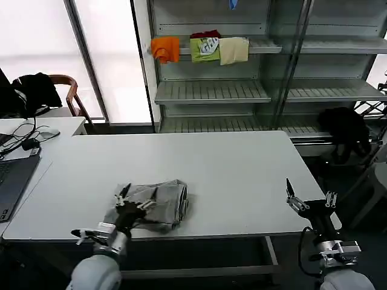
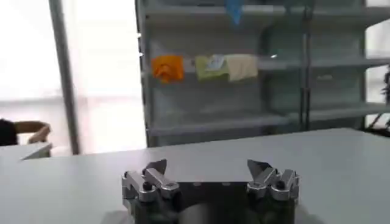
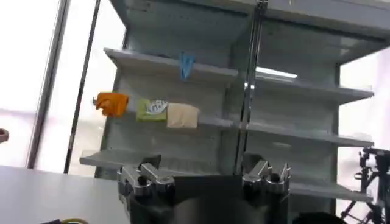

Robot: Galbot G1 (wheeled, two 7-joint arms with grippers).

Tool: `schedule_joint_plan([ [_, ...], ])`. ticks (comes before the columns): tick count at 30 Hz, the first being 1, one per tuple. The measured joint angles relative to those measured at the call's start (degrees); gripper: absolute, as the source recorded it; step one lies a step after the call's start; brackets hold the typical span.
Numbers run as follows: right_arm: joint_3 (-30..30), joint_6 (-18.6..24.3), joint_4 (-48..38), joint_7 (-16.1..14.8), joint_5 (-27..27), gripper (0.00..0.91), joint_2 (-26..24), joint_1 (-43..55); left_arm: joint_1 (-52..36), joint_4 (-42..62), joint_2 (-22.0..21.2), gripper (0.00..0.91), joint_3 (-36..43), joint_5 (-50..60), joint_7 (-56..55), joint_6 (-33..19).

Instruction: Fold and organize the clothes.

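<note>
White tabletop [image 1: 230,169] carries our folded light grey soft shirt [image 1: 158,204] near its front edge. We hold our left gripper [image 1: 130,202] over the shirt, fingers wide. Our right gripper [image 1: 308,196] hovers at the table's right front corner, fingers wide. No writing is readable.

The setting is an indoor laboratory or test room arranged as a mock shop. A white work table [image 1: 242,169] stands before grey metal shelving [image 1: 211,90] carrying small folded orange, green and cream pieces [image 1: 205,49]. A side desk [image 1: 36,130] holds a laptop [image 1: 12,181] and cables. Bright windows [image 1: 36,36] line the rear wall.
</note>
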Motion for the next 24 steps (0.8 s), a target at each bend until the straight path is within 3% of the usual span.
schedule_joint_plan([
  [7, 0.32, -0.17, 0.01, -0.05, -0.04, 0.907, -0.17, -0.10, -0.86, 5.81, 1.21, 0.907, -5.19, -4.35, 1.60, 1.47],
  [24, -0.02, 0.33, -0.77, -0.09, -0.44, 0.907, -0.03, 0.05, -1.43, 11.03, 1.01, 0.907, -9.03, -12.23, 4.13, 6.02],
])
